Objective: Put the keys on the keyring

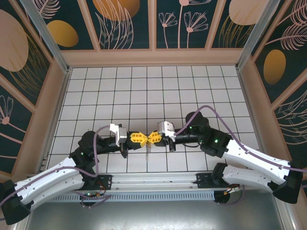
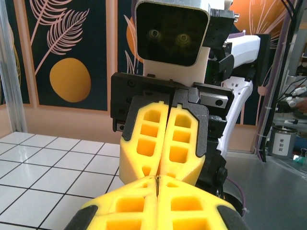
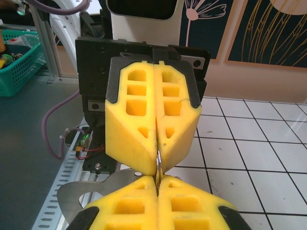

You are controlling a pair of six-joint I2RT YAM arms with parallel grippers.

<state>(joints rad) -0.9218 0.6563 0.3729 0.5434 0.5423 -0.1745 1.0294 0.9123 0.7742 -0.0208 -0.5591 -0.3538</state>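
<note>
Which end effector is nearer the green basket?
Left, most likely. The green basket lies beyond the left end effector; the right end effector faces it from the opposite side.

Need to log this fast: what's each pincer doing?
Left pincer: closed on the metal ring.
Right pincer: closed on the same metal ring.

Overhead from rear; wrist views close, opposed, sharing left claw [image 3: 157, 166], right claw [image 2: 160, 173].
</note>
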